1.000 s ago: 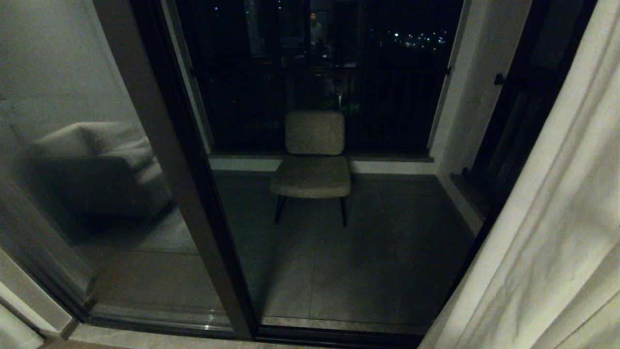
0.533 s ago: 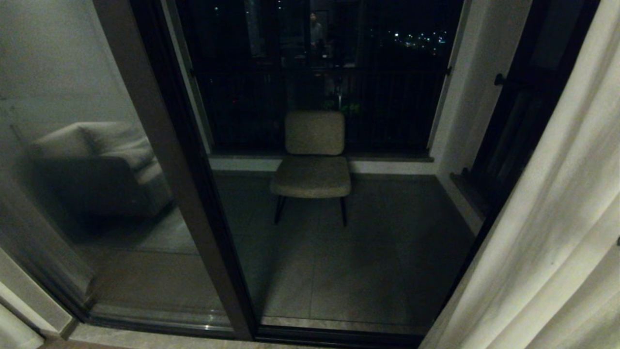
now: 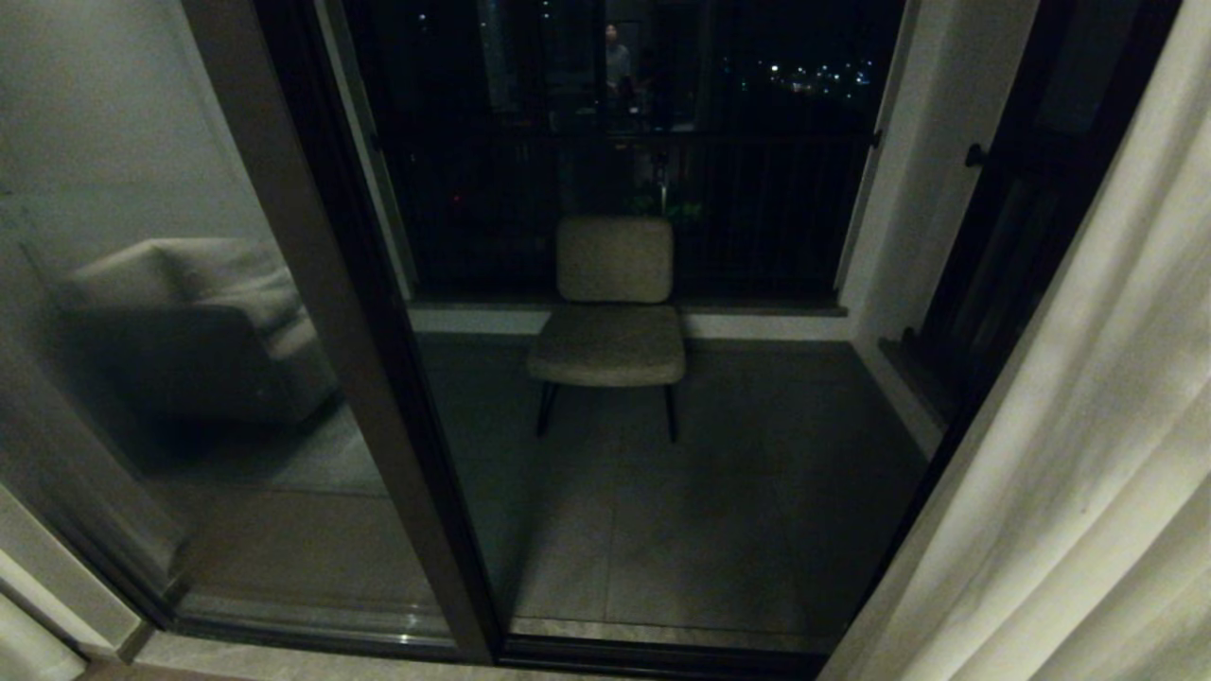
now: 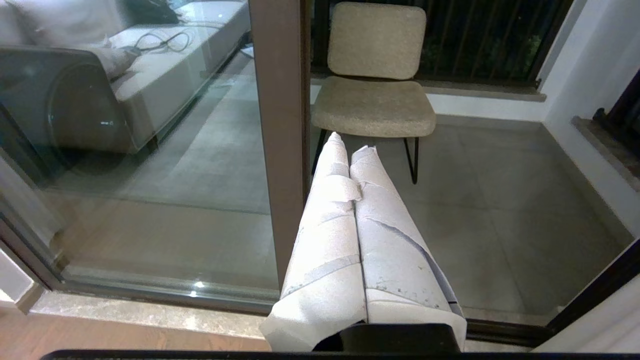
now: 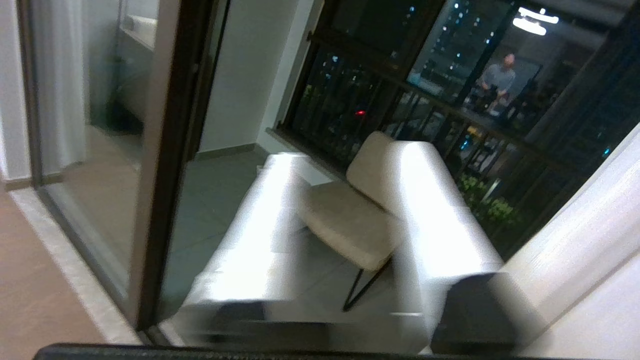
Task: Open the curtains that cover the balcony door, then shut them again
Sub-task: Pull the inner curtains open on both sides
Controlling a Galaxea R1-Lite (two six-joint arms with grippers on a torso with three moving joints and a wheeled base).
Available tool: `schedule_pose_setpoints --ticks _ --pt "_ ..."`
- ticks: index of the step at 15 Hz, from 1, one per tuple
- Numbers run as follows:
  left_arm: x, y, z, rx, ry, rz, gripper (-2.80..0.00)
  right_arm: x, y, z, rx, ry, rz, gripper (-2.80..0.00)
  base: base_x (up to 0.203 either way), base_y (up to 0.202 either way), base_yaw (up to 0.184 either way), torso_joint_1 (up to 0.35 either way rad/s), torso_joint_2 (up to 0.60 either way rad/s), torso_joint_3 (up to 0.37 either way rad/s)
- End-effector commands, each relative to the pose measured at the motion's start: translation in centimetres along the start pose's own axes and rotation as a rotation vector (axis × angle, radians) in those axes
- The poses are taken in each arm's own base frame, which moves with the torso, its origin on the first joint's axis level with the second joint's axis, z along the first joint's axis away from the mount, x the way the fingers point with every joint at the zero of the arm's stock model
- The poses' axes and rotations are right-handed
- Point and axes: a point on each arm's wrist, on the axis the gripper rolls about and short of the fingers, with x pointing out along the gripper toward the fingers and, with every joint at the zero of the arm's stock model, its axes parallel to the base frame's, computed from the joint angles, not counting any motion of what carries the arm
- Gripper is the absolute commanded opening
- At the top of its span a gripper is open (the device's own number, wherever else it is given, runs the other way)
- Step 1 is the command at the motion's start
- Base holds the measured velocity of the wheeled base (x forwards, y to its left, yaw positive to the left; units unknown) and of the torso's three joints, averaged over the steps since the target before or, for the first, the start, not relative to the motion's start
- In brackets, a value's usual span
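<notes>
The balcony door (image 3: pixel 359 312) stands uncovered, its dark frame post running down the middle-left and its glass pane to the left. One cream curtain (image 3: pixel 1088 473) hangs bunched along the right edge. Neither gripper shows in the head view. My right gripper (image 5: pixel 350 155) is open, white-wrapped fingers apart with nothing between them. It is beside the curtain (image 5: pixel 590 225) and faces the chair on the balcony. My left gripper (image 4: pixel 350 142) is shut and empty, pointing at the chair on the balcony, with a strip of curtain (image 4: pixel 600 330) off to one side.
A beige chair (image 3: pixel 610 312) stands on the balcony floor before a dark railing (image 3: pixel 662 170). A sofa (image 3: pixel 189 322) is reflected in the left pane, and a person (image 3: pixel 617 57) in the far glass. The door's sill (image 3: pixel 378 634) runs along the floor in front.
The folds of the curtain on the right have shifted a little. The door, the chair and the rest of the head view are unchanged.
</notes>
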Motion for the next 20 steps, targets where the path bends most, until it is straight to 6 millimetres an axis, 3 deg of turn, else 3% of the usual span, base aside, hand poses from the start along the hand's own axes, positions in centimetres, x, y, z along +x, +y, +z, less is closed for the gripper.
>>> schedule_pose_setpoints --ticks 1,5,9,15,20 --pt "0.0 0.0 0.0 -0.001 -0.001 0.001 -2.8 2.3 -3.0 0.0 0.011 0.014 0.01 -2.8 0.0 0.0 0.0 0.0 0.0 0.0" --pt "0.0 0.0 0.0 -0.001 -0.001 0.001 -2.8 7.0 -8.4 1.4 -0.039 -0.033 0.033 -2.8 0.0 0.0 0.0 0.0 0.0 0.0" --pt "0.0 0.0 0.0 -0.001 -0.001 0.001 -2.8 10.5 -11.6 2.1 -0.073 -0.08 0.02 -2.8 0.0 0.0 0.0 0.0 0.0 0.0" --pt "0.0 0.0 0.0 -0.001 0.0 0.001 -2.8 11.6 -14.7 0.8 -0.09 -0.069 -0.299 -2.8 0.0 0.0 0.0 0.0 0.0 0.0" --pt "0.0 0.0 0.0 -0.001 -0.002 0.001 -2.8 9.3 -20.4 -0.8 -0.182 0.013 -0.549 -2.8 0.0 0.0 0.0 0.0 0.0 0.0"
